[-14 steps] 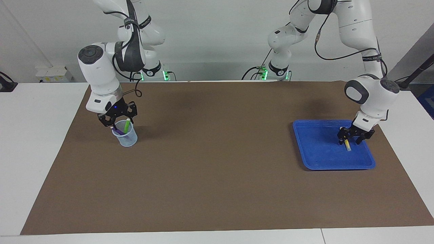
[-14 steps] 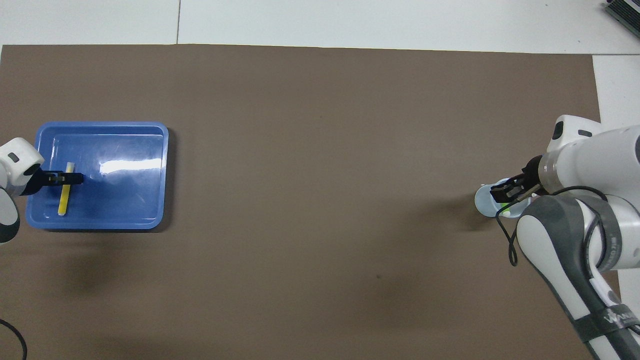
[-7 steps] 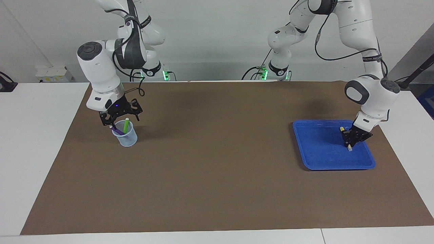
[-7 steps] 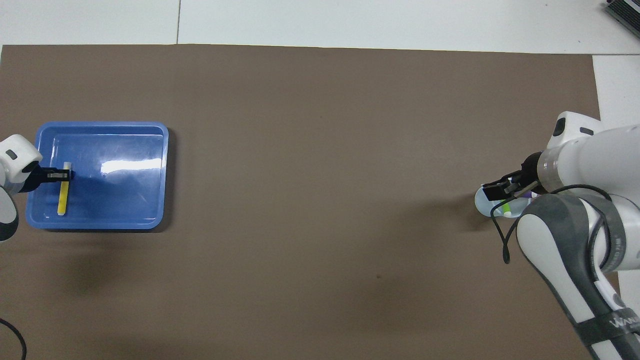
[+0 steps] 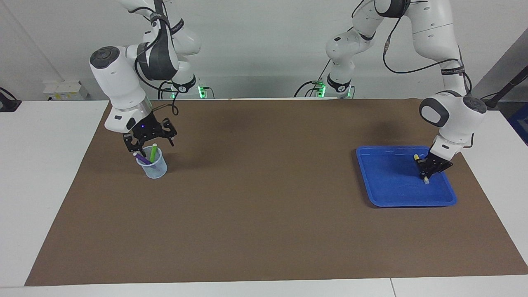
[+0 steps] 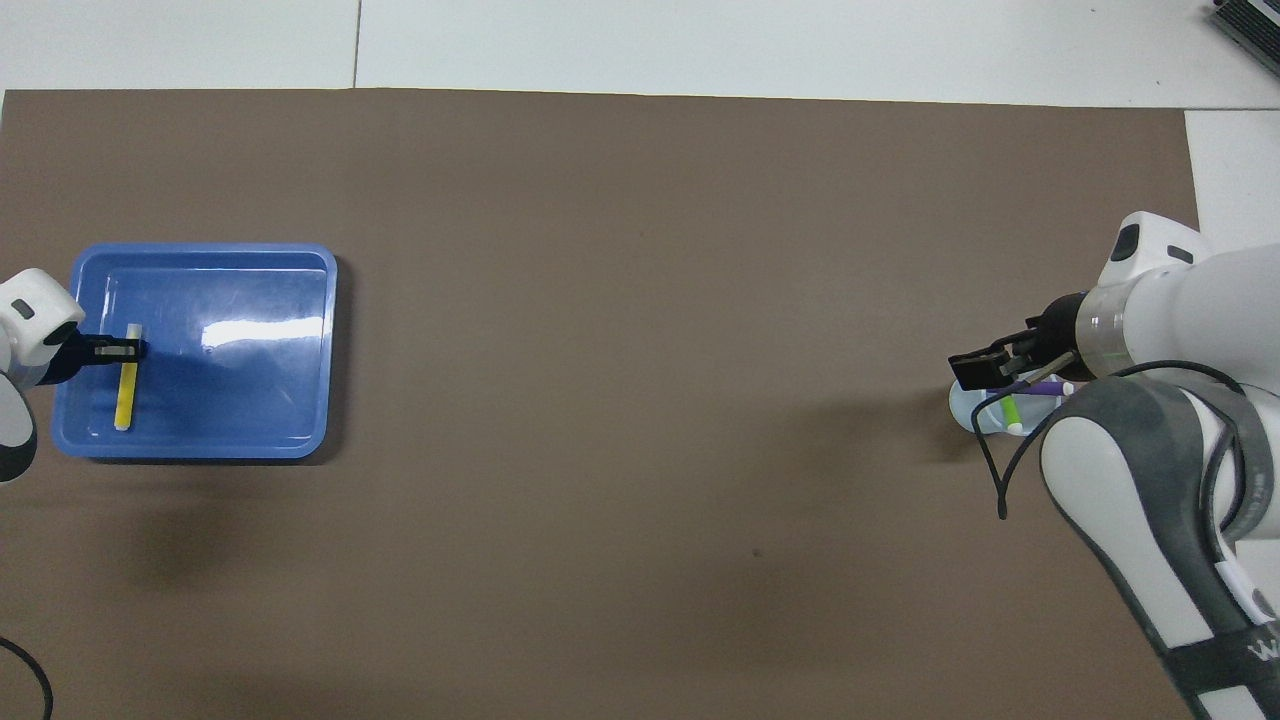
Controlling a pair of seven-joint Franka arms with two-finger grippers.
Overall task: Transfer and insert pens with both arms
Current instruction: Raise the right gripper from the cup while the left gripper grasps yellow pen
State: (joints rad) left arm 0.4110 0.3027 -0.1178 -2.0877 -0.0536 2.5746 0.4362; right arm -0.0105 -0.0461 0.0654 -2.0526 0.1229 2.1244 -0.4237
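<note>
My left tool (image 5: 429, 170) is clamped on the slim yellow pen (image 6: 126, 388) in the blue plastic tray (image 5: 387, 194); my right tool (image 5: 149, 139), fingers apart, hangs over the clear cup (image 5: 156, 168).

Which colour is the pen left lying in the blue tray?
Yellow with a whitish end: the slim yellow pen shows best in the overhead view.

A robot lab: two white arms (image 5: 123, 86) mounted at a brown-matted table (image 5: 264, 198).
</note>
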